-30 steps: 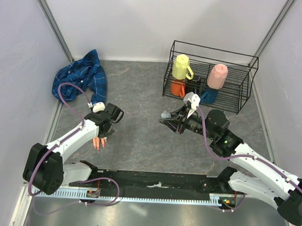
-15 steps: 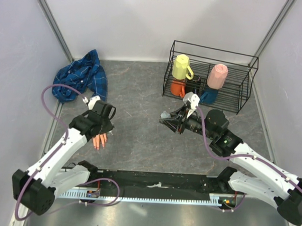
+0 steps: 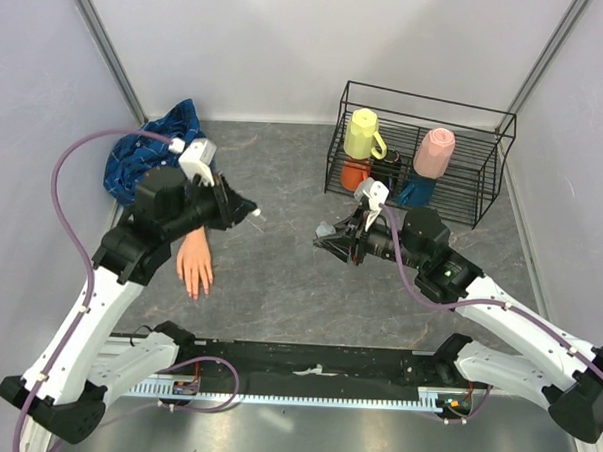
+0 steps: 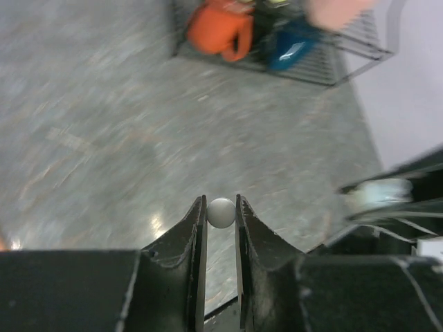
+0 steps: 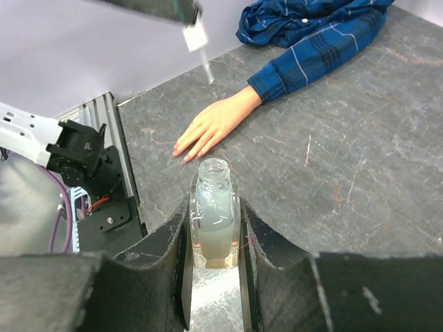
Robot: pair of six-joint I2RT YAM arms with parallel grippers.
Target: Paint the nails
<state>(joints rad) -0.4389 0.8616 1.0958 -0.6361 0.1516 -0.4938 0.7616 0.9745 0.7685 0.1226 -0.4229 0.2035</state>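
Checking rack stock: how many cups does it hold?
5: yellow mug at left, orange mug just nearer the arms; pink cup at right, blue cup just nearer; black mug between orange and blue. More may be hidden.

nails [image 5: 185,158] tiny; rack [image 4: 325,66] blurred, cut off

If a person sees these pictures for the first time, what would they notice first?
A pale peach mannequin hand lies at the near left of the grey table, sticking out of a blue plaid sleeve. At mid-table the right gripper clamps a small open glass bottle of pale liquid. The left gripper holds a small white cap with a thin brush, between hand and bottle in the top view.
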